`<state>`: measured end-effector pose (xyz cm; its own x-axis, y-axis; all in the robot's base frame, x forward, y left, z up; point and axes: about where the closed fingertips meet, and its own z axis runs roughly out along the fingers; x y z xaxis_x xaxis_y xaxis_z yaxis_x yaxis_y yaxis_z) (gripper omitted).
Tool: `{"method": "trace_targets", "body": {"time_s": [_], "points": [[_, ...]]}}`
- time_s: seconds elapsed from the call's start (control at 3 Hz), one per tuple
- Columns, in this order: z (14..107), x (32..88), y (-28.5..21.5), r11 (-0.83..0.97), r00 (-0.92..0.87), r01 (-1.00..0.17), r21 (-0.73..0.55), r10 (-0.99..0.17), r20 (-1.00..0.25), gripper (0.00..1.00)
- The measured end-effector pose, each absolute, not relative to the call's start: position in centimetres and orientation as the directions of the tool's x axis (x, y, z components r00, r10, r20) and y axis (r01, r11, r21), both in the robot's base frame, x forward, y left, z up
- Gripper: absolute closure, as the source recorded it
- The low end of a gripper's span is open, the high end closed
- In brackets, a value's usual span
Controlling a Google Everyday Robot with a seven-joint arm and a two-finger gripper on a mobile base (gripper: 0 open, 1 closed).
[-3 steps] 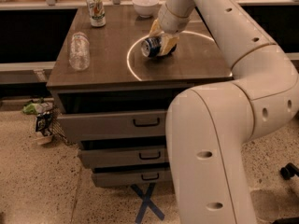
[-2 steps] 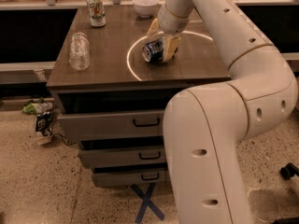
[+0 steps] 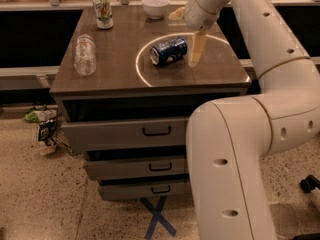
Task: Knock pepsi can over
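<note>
**A:** Where is the pepsi can [image 3: 168, 50] sitting right now?

**B:** It is lying on its side on the cabinet top [image 3: 115, 79], inside the white ring [image 3: 136, 63], with its silver end facing left. Going by that, I am judging the knock-over as done.

**A:** And the gripper [image 3: 184, 38]?

**B:** It is hanging just above and to the right of the can, with its fingers spread apart and clamping nothing. One finger [image 3: 197, 49] is pointing down just beside the can's right end, and the other [image 3: 176, 14] is sticking out toward the white bowl [image 3: 155, 5].

**A:** What are you worrying about from here?

**B:** Rolling, mostly. A can on its side is free to roll, and the cabinet's front edge is not far off. If that lower finger is swinging left as the arm is leaving, it could nudge the can and send it over the edge. The bowl is also sitting close behind the wrist, so a careless lift backward could be clipping it. The white-and-green can [image 3: 102, 10] and the clear plastic bottle [image 3: 84, 54] are well apart from the arm — I am not expecting trouble there.

**A:** Are you reading any labels?

**B:** No words. The blue can is showing pale marks that fit the brand, but I am not making out lettering. The printing on the white-and-green can is likewise too small to read.
</note>
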<state>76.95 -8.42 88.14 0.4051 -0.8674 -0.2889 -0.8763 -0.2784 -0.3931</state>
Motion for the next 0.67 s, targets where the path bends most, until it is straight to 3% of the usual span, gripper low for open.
{"method": "trace_targets", "body": {"time_s": [0.33,0.67], "points": [[90.08,77.39,-12.15,-0.063,0.25,-0.905,-0.42,-0.878,-0.408,0.0],[89.95,77.62,-12.24,-0.015,0.205,-0.915,-0.404,-0.878,-0.432,0.0]]}}
